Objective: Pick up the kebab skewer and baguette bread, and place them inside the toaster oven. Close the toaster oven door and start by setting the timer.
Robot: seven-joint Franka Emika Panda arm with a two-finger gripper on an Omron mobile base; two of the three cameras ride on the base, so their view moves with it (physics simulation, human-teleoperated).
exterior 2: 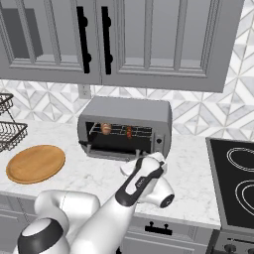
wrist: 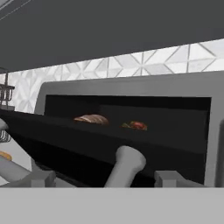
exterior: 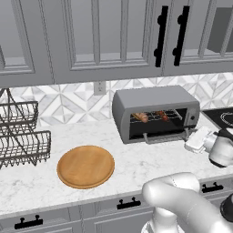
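The white arm rises from the base, bends at the elbow and reaches forward at a low height. The claw points ahead, wrist roughly level, fingers set apart.

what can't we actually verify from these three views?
- Fingers: gripper sits at the toaster oven front; both base views show its white body, so contact with the toaster oven door is unclear.
- Knob strip: too small to read the timer.
- Kebab skewer and baguette bread: lower parts hidden by the door in hand view.

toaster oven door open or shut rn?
Open. The toaster oven door hangs down from its bottom hinge; the baguette bread and kebab skewer show on the rack.
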